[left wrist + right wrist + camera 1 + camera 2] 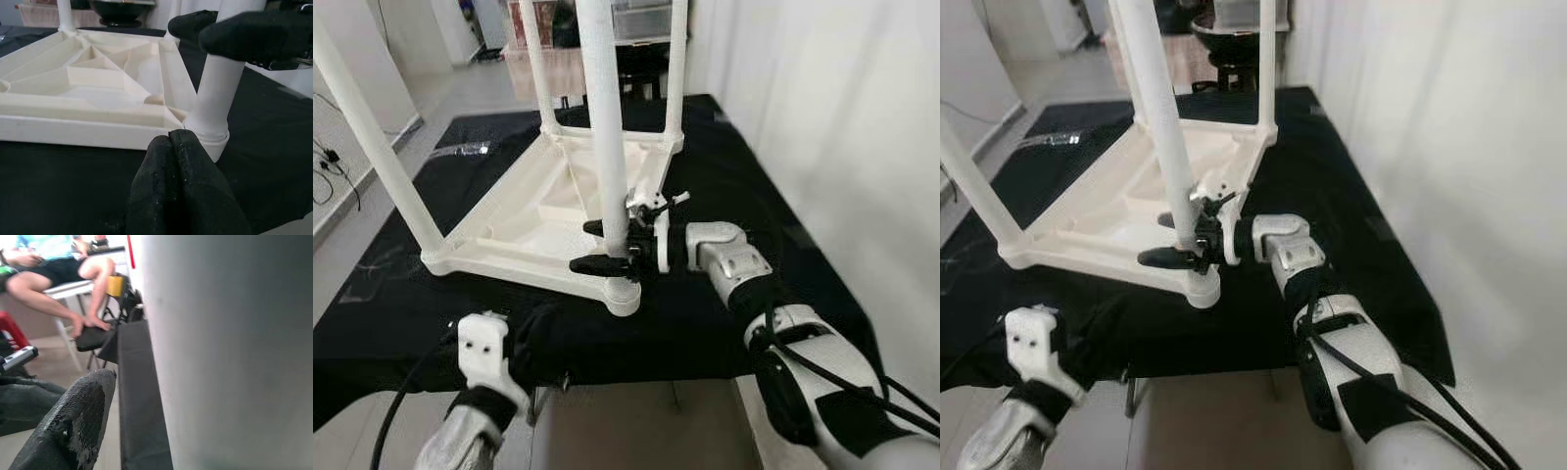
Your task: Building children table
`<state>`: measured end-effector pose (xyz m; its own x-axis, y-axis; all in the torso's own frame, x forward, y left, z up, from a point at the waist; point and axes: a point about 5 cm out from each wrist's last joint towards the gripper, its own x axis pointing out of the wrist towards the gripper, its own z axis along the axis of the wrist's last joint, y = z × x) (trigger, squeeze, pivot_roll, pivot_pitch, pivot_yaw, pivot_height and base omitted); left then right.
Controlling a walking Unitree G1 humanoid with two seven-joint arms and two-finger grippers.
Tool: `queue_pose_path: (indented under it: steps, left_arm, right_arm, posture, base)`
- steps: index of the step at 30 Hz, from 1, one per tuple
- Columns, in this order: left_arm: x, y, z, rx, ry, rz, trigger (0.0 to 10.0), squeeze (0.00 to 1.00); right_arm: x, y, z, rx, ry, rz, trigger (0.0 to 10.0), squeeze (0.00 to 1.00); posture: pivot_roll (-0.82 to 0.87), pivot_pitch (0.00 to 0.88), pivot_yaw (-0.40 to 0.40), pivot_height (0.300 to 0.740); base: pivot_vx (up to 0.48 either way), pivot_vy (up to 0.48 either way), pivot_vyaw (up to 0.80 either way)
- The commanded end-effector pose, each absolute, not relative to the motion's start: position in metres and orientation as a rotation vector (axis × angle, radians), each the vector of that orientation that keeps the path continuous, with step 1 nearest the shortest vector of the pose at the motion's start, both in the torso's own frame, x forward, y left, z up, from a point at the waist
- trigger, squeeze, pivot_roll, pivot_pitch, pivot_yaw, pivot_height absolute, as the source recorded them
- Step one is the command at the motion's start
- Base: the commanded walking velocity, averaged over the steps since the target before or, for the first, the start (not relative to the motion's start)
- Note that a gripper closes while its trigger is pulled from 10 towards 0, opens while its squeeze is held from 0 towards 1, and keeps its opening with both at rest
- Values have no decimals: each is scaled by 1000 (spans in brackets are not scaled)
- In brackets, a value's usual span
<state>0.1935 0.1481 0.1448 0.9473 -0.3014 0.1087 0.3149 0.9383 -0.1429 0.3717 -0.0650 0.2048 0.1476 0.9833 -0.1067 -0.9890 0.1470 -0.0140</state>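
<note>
A white children's table [524, 211] lies upside down on a black cloth [724, 186], its legs pointing up. My right gripper [607, 246] reaches in from the right and is shut on the near right leg [605, 117], just above its socket [623, 294], one black finger on each side. In the right wrist view this leg [234, 352] looms close beside one finger [73, 426]. My left gripper [170, 139] is shut on nothing and is held up above the cloth just in front of that socket [210, 134]. It also appears at the cloth's near edge [546, 328].
A white wall [842, 117] runs close along the right side. The cloth's front edge [636, 377] drops to the floor below me. Cables [328, 162] lie on the floor at the left. Furniture [641, 39] stands beyond the table. A seated person [58, 269] is nearby.
</note>
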Motion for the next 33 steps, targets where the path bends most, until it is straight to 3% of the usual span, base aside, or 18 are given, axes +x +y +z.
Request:
queue_pose_path:
  steps: [1, 4, 15, 16, 17, 28, 30, 33]
  left_arm:
    - [179, 144, 148, -173, -64, -349, 10000, 0]
    - [156, 141, 149, -190, -25, -366, 10000, 0]
    - [132, 139, 151, -209, 36, -363, 10000, 0]
    - [130, 139, 152, -215, 43, -365, 10000, 0]
    - [127, 138, 152, -220, 53, -368, 10000, 0]
    - [129, 133, 152, -244, 65, -392, 10000, 0]
    - [134, 132, 152, -247, 57, -396, 10000, 0]
    - [150, 133, 151, -242, 25, -407, 10000, 0]
  right_arm:
    - [368, -58, 211, -72, 54, 1530, 10000, 0]
    - [365, -52, 225, -93, 19, 1648, 10000, 0]
    - [360, -37, 247, -172, -14, 1802, 10000, 0]
    - [360, -36, 249, -176, -12, 1810, 980, 0]
    - [360, -36, 250, -174, -4, 1814, 0, 0]
    - [368, -56, 250, -193, -21, 1707, 0, 0]
    - [370, -65, 251, -203, -48, 1675, 0, 0]
    - [368, -98, 239, -254, -91, 1529, 0, 0]
  posture:
    - [106, 233, 39, 740]
    - [132, 276, 46, 740]
    - [169, 321, 59, 740]
    - [174, 323, 64, 740]
    - [178, 323, 66, 740]
    - [136, 297, 59, 740]
    - [110, 282, 56, 740]
    - [56, 237, 34, 740]
  base:
    - [0, 0, 0]
    - [0, 0, 0]
    - [0, 0, 0]
    - [0, 0, 0]
    - [0, 0, 0]
    - [0, 0, 0]
    - [0, 0, 0]
    - [0, 0, 0]
